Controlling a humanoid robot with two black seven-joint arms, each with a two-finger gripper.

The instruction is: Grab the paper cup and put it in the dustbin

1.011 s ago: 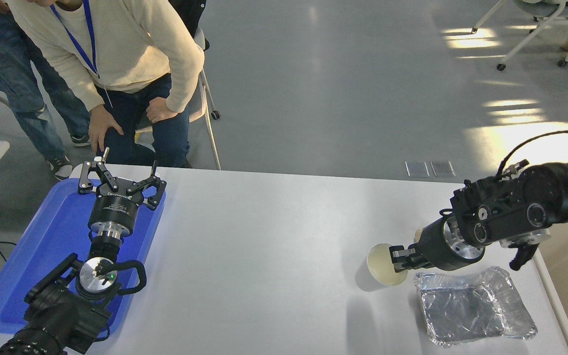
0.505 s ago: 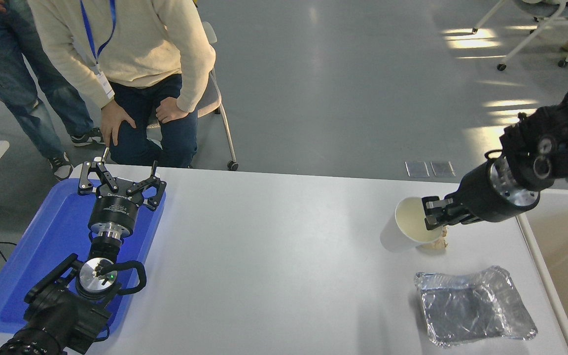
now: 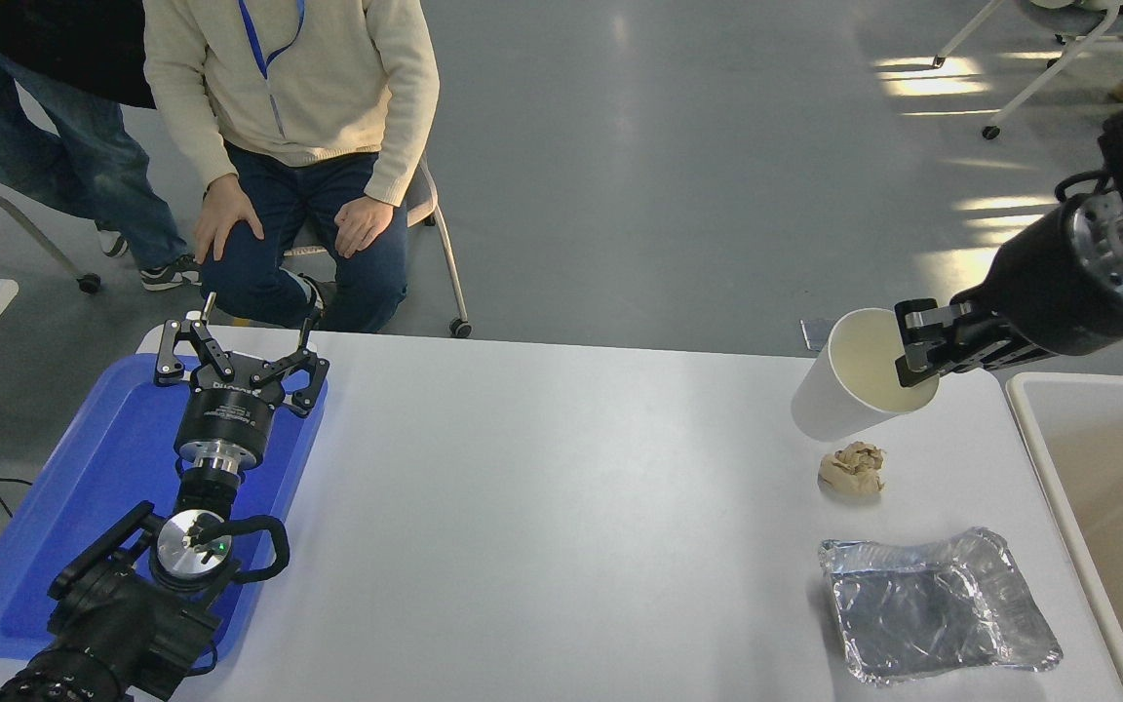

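Overhead, right black gripper (image 3: 915, 349) has its jaws clamped on the rim of the small plain white paper cup (image 3: 849, 375), one jaw inside the cream interior. Cup is lifted clear of the white table (image 3: 542, 487), tilted with its mouth toward the camera, near the table's far right edge. Large rectangular dustbin (image 3: 1103, 468) with off-white rim and beige interior sits at the right, just beside the table; the cup hangs left of its rim, not over it. Crumpled tan paper ball (image 3: 852, 467) lies on the table below the cup. Crinkled silver foil tray (image 3: 937, 604) nearer the camera. Left black gripper (image 3: 235, 356) parked over the blue plastic tray (image 3: 74, 487), jaws spread wide, holding nothing. Person in cream sweater (image 3: 298, 107) seated at the far side.
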